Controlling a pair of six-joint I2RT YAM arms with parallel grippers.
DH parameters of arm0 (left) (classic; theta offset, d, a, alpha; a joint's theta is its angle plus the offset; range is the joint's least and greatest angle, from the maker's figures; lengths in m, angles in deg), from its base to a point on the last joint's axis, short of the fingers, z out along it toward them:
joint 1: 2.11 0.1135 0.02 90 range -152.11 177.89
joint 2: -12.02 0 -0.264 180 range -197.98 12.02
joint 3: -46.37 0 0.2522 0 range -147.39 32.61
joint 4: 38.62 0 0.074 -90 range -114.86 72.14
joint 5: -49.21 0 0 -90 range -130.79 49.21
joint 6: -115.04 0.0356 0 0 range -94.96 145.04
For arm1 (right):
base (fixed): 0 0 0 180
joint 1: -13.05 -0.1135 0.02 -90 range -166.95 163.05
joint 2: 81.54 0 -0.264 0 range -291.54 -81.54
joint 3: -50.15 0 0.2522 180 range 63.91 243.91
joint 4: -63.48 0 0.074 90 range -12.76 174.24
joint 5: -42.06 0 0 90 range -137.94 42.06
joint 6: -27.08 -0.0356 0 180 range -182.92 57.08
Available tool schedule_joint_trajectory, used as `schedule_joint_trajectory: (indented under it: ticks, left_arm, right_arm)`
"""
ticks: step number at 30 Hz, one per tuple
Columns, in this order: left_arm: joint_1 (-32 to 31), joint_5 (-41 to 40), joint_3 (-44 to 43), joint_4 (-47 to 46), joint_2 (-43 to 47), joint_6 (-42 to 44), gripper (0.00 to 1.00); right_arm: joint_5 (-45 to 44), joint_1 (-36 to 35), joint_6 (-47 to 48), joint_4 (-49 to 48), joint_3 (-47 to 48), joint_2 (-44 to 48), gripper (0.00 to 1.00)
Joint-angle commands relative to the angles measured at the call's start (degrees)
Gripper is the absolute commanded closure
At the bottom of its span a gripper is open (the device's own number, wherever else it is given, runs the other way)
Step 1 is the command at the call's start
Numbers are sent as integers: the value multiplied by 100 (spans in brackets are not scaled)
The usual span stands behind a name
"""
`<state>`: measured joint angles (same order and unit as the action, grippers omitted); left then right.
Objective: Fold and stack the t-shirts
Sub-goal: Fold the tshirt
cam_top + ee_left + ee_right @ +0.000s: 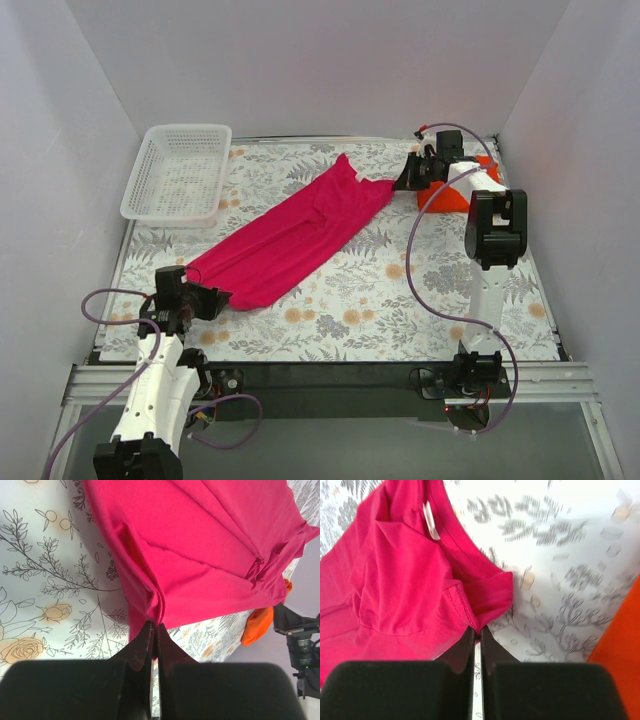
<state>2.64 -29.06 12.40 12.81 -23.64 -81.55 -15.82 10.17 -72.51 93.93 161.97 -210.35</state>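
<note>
**A:** Where is the basket point(178, 172)?

**B:** At eleven o'clock on the table. It is white plastic mesh, rectangular with flared walls, and sits upright. Both shirts lie outside it, on the tablecloth point(420, 300).

**A:** What is the cloth like?

**B:** It is pale and flat, printed with grey leaves and small orange flowers.

**A:** And the pink shirt point(290, 238)?

**B:** It is soft magenta cotton, drawn into a long, narrow, creased band. It runs from eight o'clock across the middle to one o'clock, with the collar end at the far right. The right wrist view shows a small white label point(430, 520) inside the neckline and a stitched sleeve hem.

**A:** What about the left gripper point(215, 298)?

**B:** It is at eight o'clock. Its fingers are pressed together with the shirt's bottom edge pinched between the tips, and the fabric bunches into folds there.

**A:** And the right gripper point(405, 180)?

**B:** It is at one o'clock, also closed tight. The pink fabric beside the sleeve hem runs in between its tips.

**A:** Where is the orange shirt point(458, 198)?

**B:** It is folded into a flat rectangle at two o'clock, in the far right corner. It is just beyond the right gripper and partly hidden under that arm's wrist, and it lies apart from the pink shirt.

**A:** Is anything else nearby?

**B:** The right arm's purple cable point(412, 250) loops over the cloth at three o'clock, passing over the orange shirt.
</note>
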Motion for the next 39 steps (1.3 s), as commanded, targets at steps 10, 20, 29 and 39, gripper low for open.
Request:
schedule_joint_trajectory:
  ticks: [10, 20, 29, 39]
  left_arm:
    - [-141, 1042, 737, -1218, -204, -828, 100]
    - [-1624, 990, 483, -2211, -1592, -1048, 100]
    - [-2128, 489, 167, -1923, -1472, -848, 75]
    - [-2110, -864, -1011, -287, -556, 57, 42]
  right_arm:
    - [-909, 94, 616, 10, 1679, -662, 97]
    - [-1102, 217, 897, 212, 2411, -1120, 93]
    - [-5, 226, 1608, 37, 1498, -128, 36]
    - [1769, 25, 3571, 622, -637, 1936, 23]
